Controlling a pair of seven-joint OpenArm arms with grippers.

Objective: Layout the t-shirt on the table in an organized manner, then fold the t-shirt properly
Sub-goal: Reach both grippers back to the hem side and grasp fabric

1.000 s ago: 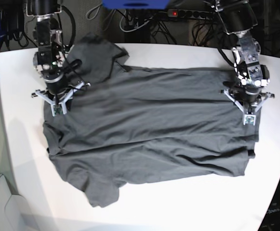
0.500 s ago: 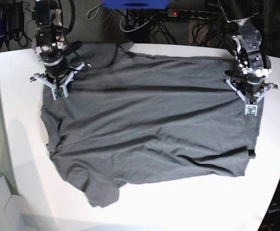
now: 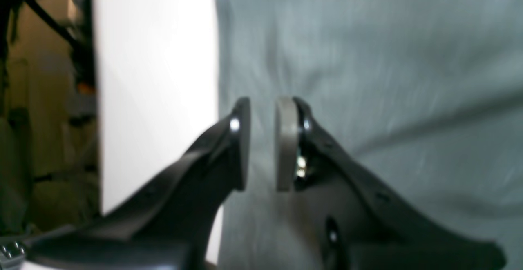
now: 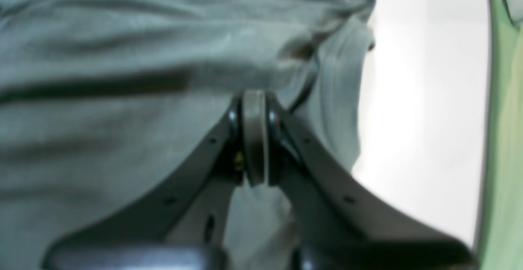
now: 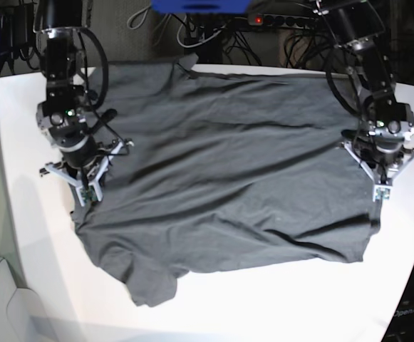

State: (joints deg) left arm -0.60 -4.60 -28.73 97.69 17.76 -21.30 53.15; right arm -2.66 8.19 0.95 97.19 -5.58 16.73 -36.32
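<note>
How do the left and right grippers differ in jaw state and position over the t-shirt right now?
The left gripper shows a narrow gap between its pads with no cloth visibly pinched; the right gripper has its pads pressed fully together. The left sits near the t-shirt edge on the base view's right, the right near the opposite edge. Both point down at the shirt on the table.

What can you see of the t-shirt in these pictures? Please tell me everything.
The t-shirt is plain dark grey cloth, soft and wrinkled, without print. It lies spread flat across the white table, one short sleeve at the near-left corner. Each gripper stands at one side edge: the right gripper shut, the left gripper slightly apart.
</note>
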